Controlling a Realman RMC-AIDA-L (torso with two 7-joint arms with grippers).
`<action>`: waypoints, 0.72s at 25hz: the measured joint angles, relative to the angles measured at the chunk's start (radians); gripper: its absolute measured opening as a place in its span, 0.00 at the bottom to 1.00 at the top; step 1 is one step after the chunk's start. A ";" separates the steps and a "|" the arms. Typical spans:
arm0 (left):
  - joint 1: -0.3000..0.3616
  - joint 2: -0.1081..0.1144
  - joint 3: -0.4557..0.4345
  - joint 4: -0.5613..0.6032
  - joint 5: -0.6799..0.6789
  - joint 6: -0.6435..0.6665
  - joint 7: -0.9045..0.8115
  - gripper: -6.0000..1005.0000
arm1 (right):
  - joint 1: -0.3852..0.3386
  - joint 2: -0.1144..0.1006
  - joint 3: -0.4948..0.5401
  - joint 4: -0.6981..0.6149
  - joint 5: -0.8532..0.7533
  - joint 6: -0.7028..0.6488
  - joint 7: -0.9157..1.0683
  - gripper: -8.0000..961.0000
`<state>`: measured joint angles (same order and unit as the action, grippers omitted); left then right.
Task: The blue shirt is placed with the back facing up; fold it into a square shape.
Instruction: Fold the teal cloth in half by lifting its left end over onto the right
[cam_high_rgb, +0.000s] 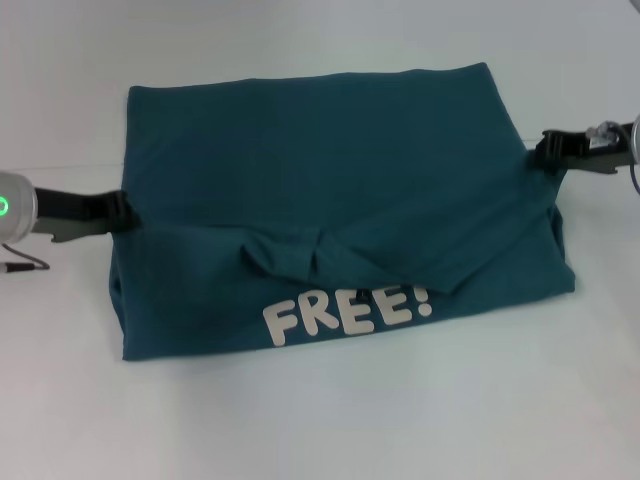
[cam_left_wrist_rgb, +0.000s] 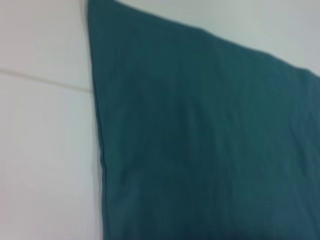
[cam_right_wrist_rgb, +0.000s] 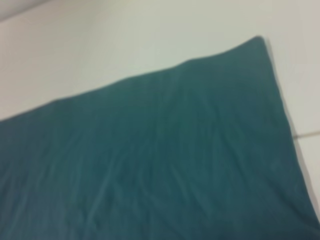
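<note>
The blue shirt lies across the middle of the white table in the head view. Its near part is folded over, so the white "FREE!" lettering faces up, with the collar bunched just above it. My left gripper is at the shirt's left edge, shut on the cloth. On the opposite side my right gripper pinches the right edge. The cloth sags between them. The left wrist view shows the shirt close up, plain teal with no fingers visible. The same holds for the shirt in the right wrist view.
The white table surrounds the shirt on all sides. A thin cable end lies at the far left by my left arm. A seam line in the tabletop runs up to the shirt's edge.
</note>
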<state>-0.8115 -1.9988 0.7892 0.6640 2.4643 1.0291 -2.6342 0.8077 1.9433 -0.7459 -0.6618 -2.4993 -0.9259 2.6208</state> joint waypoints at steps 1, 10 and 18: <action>-0.003 0.001 -0.001 0.007 0.002 -0.003 -0.010 0.00 | 0.001 0.000 0.001 -0.009 0.001 0.000 0.005 0.04; -0.035 0.012 0.002 0.039 0.003 -0.075 -0.039 0.00 | 0.014 0.005 0.007 -0.050 0.102 0.033 0.013 0.04; -0.070 -0.003 0.077 -0.030 0.014 -0.238 -0.012 0.00 | 0.016 0.014 -0.005 0.007 0.098 0.152 0.024 0.04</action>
<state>-0.8811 -2.0018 0.8658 0.6342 2.4787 0.7909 -2.6458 0.8238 1.9571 -0.7507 -0.6550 -2.4014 -0.7738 2.6444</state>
